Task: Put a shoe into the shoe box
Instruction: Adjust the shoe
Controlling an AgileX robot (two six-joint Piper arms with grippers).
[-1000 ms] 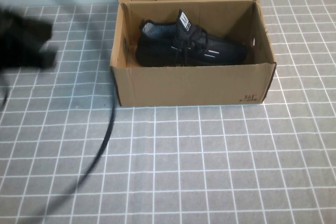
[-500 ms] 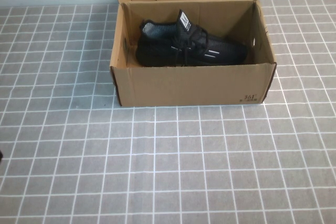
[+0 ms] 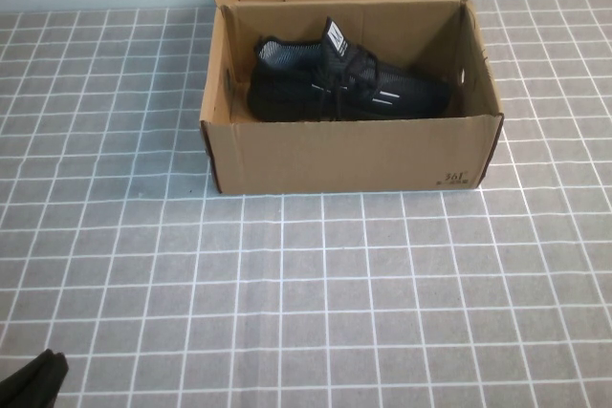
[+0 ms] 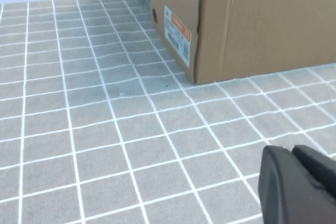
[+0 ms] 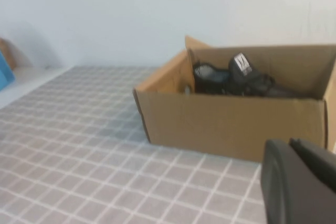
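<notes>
A black mesh shoe [image 3: 339, 81] lies on its sole inside the open shoe box [image 3: 354, 155], heel toward the robot's left; it looks light and soft, best gripped at the firmer heel collar. The left gripper [image 3: 33, 384] sits at the table's near left corner, the right gripper [image 5: 299, 184] well short of the box; both pairs of fingers are shut, holding nothing. "361" marks the box's front corner; an orange-and-white label [image 4: 177, 32] is unreadable
</notes>
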